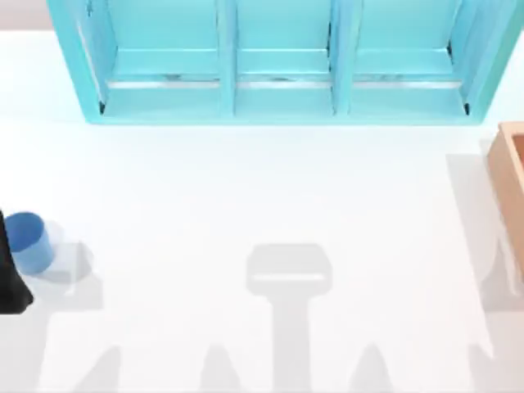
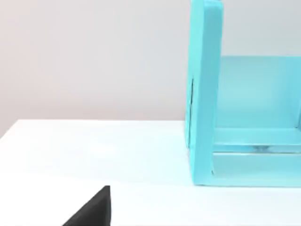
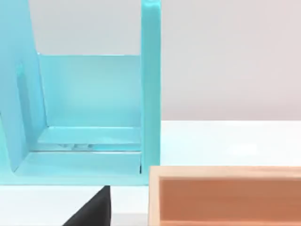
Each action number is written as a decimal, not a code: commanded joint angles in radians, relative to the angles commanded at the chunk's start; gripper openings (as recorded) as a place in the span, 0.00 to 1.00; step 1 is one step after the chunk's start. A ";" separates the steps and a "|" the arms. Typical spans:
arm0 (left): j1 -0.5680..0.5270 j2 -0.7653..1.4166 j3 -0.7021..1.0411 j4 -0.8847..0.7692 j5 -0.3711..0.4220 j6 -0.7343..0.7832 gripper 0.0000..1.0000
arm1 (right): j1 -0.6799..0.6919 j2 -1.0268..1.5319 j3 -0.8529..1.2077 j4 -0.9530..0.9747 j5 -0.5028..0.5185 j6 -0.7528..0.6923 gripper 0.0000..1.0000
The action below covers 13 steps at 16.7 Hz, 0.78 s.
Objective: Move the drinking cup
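The drinking cup (image 1: 29, 242) is a small plain blue cup standing upright on the white table at the far left of the top view. A dark part of my left gripper (image 1: 10, 266) comes in from the left edge right against the cup's left side, covering a sliver of it. Whether it holds the cup I cannot tell. In the left wrist view a black wedge of that gripper (image 2: 91, 212) sits low over the table. The right wrist view has a like black wedge of my right gripper (image 3: 91, 212), close to a wooden box.
A large turquoise cabinet (image 1: 278, 65) with three open compartments spans the back of the table. A light wooden box (image 1: 509, 164) stands at the right edge, beside the cabinet's right end (image 3: 150, 94). White tabletop (image 1: 270, 188) lies between cup and box.
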 joint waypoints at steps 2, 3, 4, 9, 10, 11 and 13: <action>0.000 0.001 0.001 -0.001 0.000 0.000 1.00 | 0.000 0.000 0.000 0.000 0.000 0.000 1.00; -0.001 0.011 0.011 -0.011 0.000 0.000 1.00 | 0.000 0.000 0.000 0.000 0.000 0.000 1.00; -0.003 0.033 0.032 -0.031 0.001 -0.001 1.00 | 0.000 0.000 0.000 0.000 0.000 0.000 1.00; -0.019 0.299 0.285 -0.254 0.001 -0.014 1.00 | 0.000 0.000 0.000 0.000 0.000 0.000 1.00; -0.023 0.383 0.358 -0.316 0.001 -0.018 1.00 | 0.000 0.000 0.000 0.000 0.000 0.000 1.00; -0.028 0.478 0.435 -0.381 0.000 -0.022 1.00 | 0.000 0.000 0.000 0.000 0.000 0.000 1.00; -0.037 0.690 0.596 -0.518 -0.002 -0.029 1.00 | 0.000 0.000 0.000 0.000 0.000 0.000 1.00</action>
